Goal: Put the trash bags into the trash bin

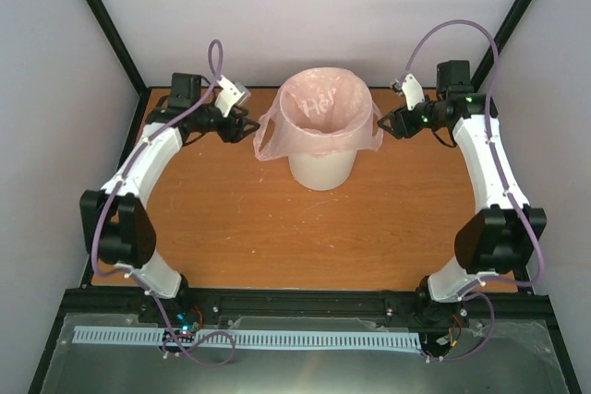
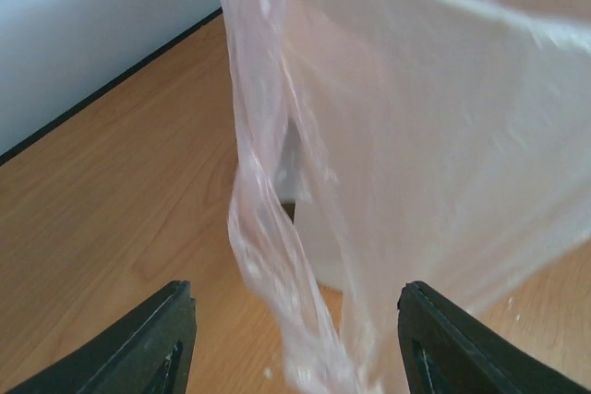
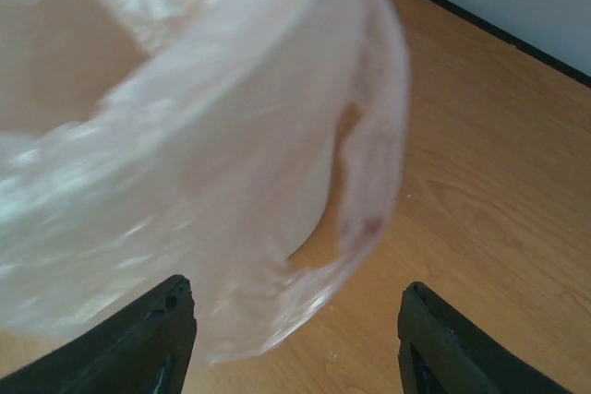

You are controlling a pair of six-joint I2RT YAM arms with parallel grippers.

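The trash bin (image 1: pixel 321 171), white, round and tapering toward its base, stands upright on the wooden counter (image 1: pixel 277 228), toward the far side and midway between the two arms. The pale pink trash bag (image 1: pixel 319 134) lines it. The bag's mouth is open over the bin's opening, and its top is folded outward over the rim, so the film hangs down the outside of the upper wall. A loose flap of bag sticks out on each side, toward each arm.

Some faint pale print shows on the bag's inner far wall in the overhead view. It is too washed out to read. No other label or brand mark is legible on the bin, the arms or the counter.

The left pincer (image 1: pixel 247 126) sits just beside the bin's left side, at the level of the folded film. Its own camera shows its two dark fingers (image 2: pixel 166 339) spread wide. A twisted handle loop of the bag hangs down between them, and neither finger presses on it.

The right pincer (image 1: pixel 385 124) sits just beside the bin's right side. Its fingers (image 3: pixel 434 339) are also spread apart, and the crinkled film bulges into the gap between them, ungripped. Both pincers are open and hold nothing.
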